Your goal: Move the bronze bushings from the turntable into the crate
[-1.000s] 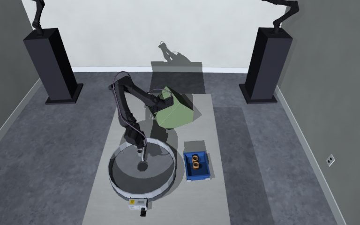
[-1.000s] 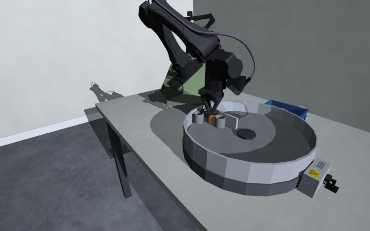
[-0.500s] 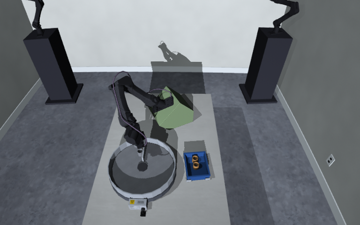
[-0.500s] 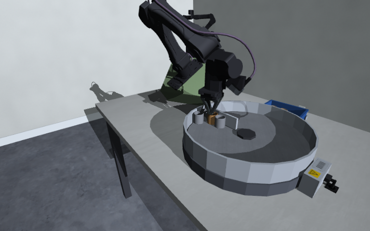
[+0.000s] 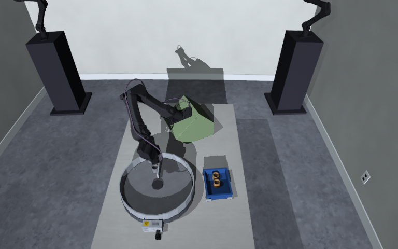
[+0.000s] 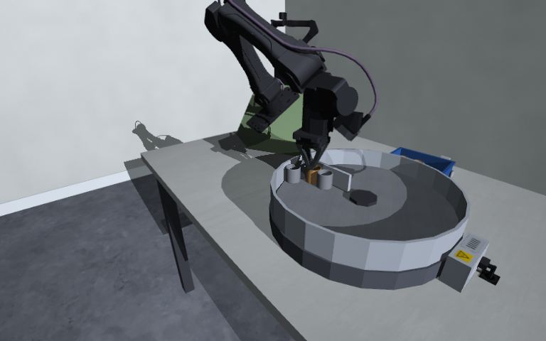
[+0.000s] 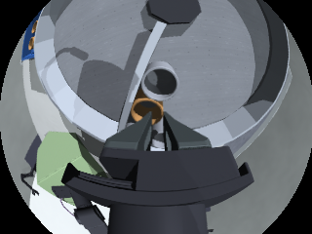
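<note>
Grey turntable [image 5: 187, 234] [image 6: 249, 224] [image 7: 44, 114] carries your cramped bronze bushing [image 6: 310, 177] [image 7: 134, 111] beside the divider [image 5: 159, 170] [image 6: 340, 177] [image 7: 142, 68], likely why your gripper [image 5: 154, 161] [image 6: 311, 166] [image 7: 157, 116] is nearly closed, no clear hold.

Behind the table [image 5: 228, 229] [image 6: 249, 224] rises a pale wall [image 5: 117, 35] [image 6: 80, 72], with a white baseboard [image 5: 117, 76] [image 6: 64, 187] along its foot. Grey walls flank the table in the top view, the right one carrying a socket [image 5: 365, 177]. Two dark pedestals stand beyond the table, on mottled grey floor [image 5: 70, 164] [image 6: 80, 273]. Shadows cross floor, table and pale wall.
</note>
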